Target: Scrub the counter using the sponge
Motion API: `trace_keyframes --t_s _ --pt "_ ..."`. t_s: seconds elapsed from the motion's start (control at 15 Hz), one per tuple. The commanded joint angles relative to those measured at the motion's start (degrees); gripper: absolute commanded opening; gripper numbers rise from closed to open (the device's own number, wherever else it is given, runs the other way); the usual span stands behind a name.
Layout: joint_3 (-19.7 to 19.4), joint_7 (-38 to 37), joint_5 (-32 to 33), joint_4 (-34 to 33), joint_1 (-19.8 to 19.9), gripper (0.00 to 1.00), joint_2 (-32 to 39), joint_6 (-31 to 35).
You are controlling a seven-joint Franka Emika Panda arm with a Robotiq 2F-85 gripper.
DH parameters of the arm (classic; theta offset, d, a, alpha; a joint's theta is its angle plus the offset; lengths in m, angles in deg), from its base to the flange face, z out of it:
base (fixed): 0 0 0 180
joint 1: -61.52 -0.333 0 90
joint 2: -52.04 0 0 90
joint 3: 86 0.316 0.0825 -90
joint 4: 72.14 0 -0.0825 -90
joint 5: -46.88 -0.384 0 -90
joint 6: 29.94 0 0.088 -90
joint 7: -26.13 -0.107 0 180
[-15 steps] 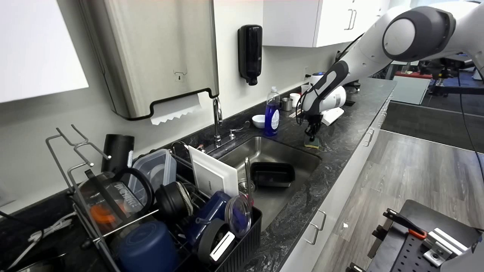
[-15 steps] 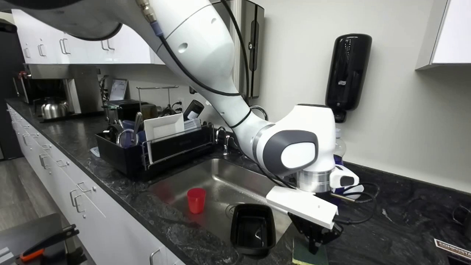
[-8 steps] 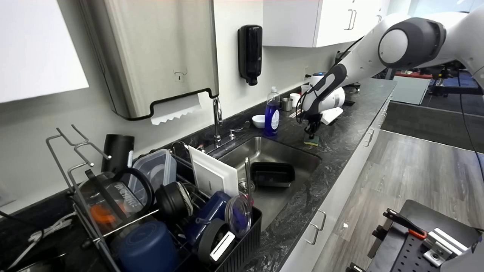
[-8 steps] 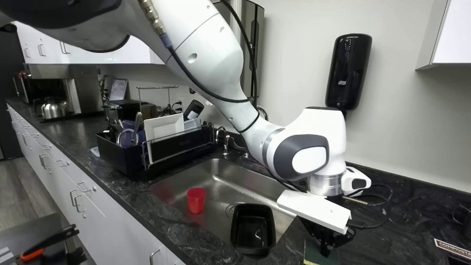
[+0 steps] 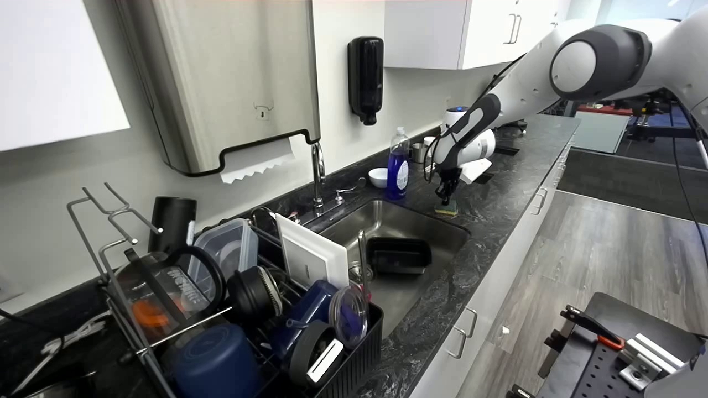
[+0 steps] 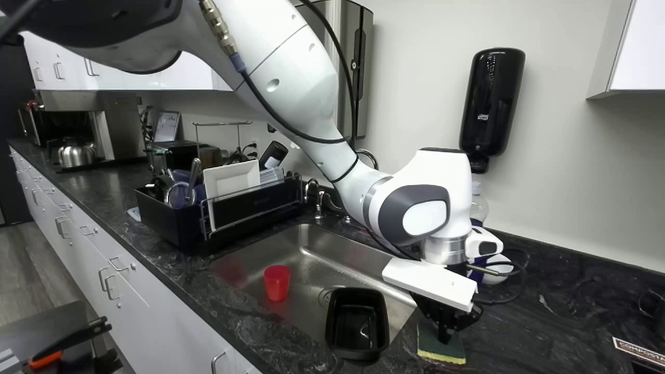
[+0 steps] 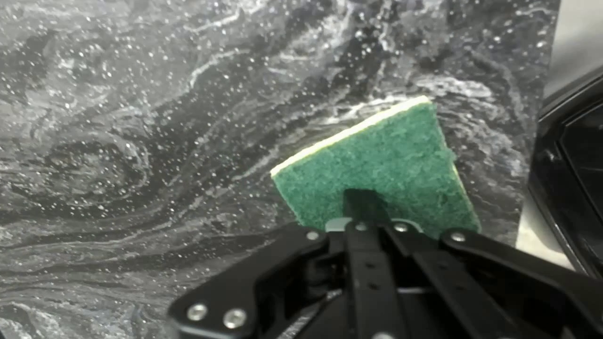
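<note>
Scouring sponge (image 7: 377,165) lies flat on countertop (image 7: 202,141), green side up; sink (image 7: 575,42) at its 3 o'clock in wrist view. Your gripper (image 7: 366,202), jaws pressed together, bears on it without pinching. Light pressure may let it slip free; sinkward overshoot may drop it in.

Lying flat as a straight-sided sponge (image 7: 377,162), showing a green scouring face on top and pale yellow along the edge. Slanting across the wrist view, fraying slightly at one side. Resting on a glossy dark surface (image 7: 165,165) swirling with grey-white veins.
</note>
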Motion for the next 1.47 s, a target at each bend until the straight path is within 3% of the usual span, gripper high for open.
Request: trace_keyframes --t_s 0.0,0.27,1.4 --pt "1.55 1.6 1.23 2.43 -0.7 0.0 -1.04 0.0" --pt "1.46 1.68 2.2 2.24 -1.54 0.0 -0.66 -0.41" --pt "-1.37 -0.2 1.6 -2.6 2.78 0.0 1.92 -3.63"
